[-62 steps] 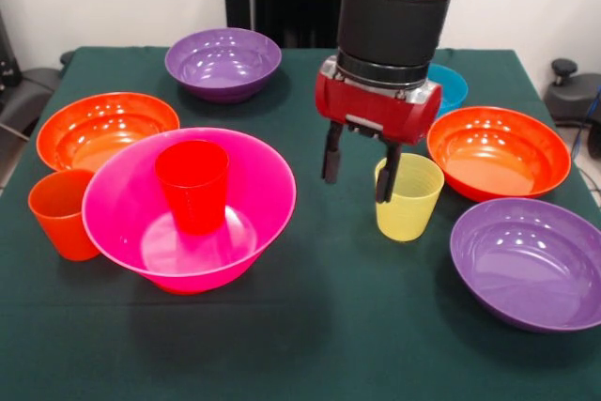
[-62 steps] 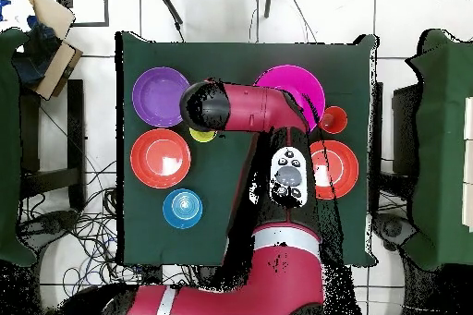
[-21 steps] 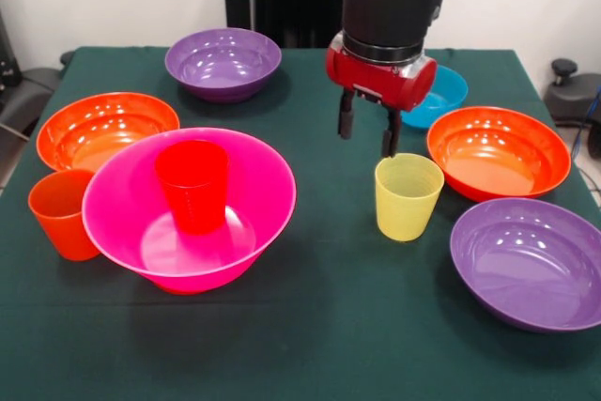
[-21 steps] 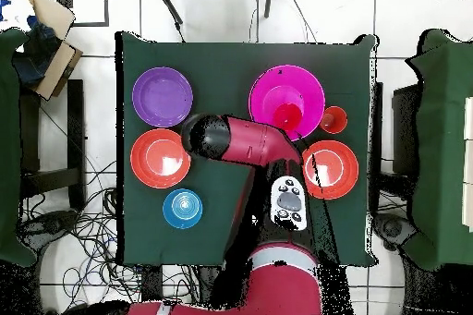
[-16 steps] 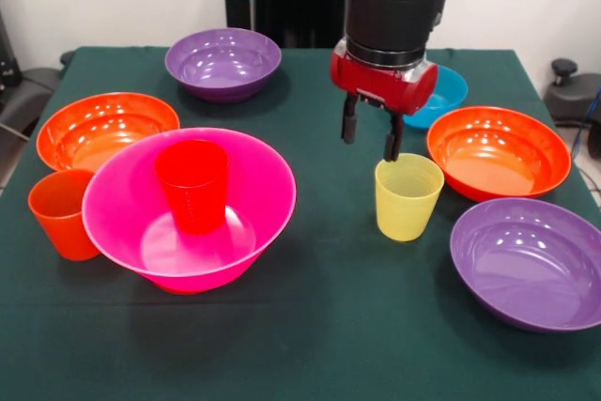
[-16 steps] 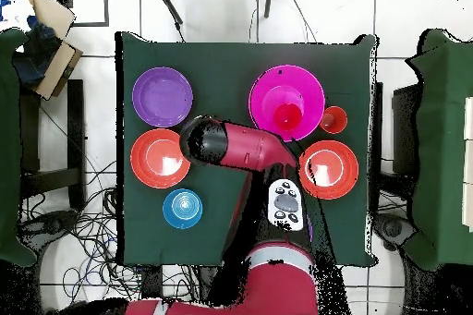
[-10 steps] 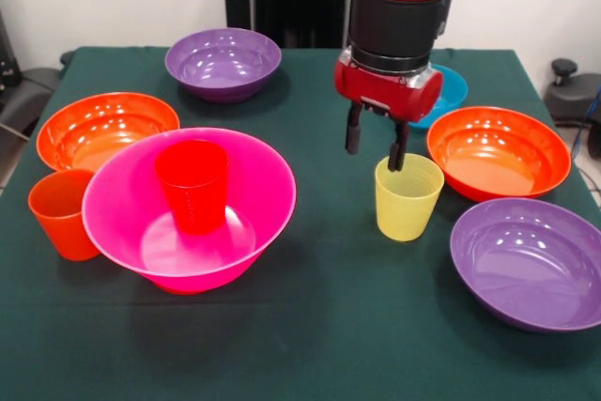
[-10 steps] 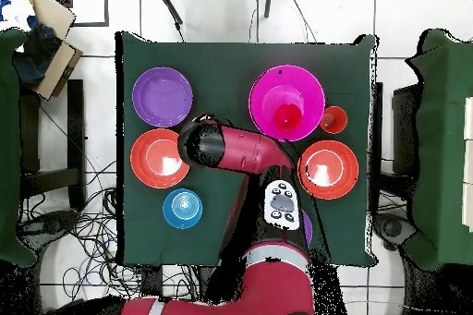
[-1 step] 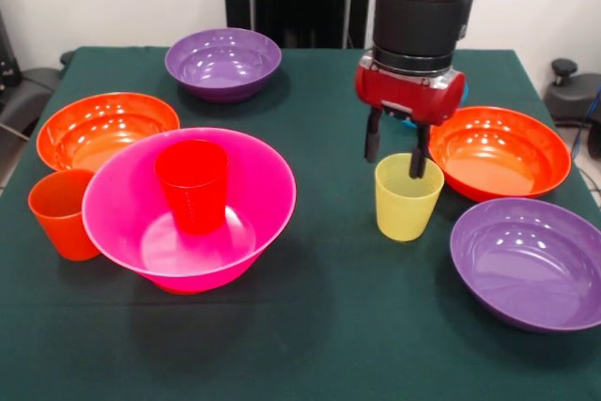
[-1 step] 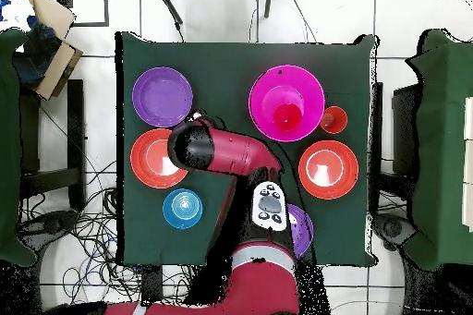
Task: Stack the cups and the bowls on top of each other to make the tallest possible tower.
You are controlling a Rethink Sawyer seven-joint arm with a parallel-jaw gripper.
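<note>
Black two-finger pincer (image 9: 392,157) spread wide, empty, straddling far rim of small yellow ribbed plastic cup (image 9: 407,197), mid-table. Red ribbed plastic cup (image 9: 192,185) upright inside big glossy pink plastic bowl (image 9: 254,168), near table's left edge.

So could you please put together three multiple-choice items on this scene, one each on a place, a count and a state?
1. Where is the red cup?
A. in the pink bowl
B. in a purple bowl
C. on the bare cloth

2. How many cups show in the front view?
A. one
B. three
C. five

3. How is the claw?
A. shut on the yellow cup
B. shut on the orange cup
C. open

Key: 1 A, it stands upright inside; 2 B, red, orange, yellow; 3 C, fingers apart, one tip inside the yellow rim.
</note>
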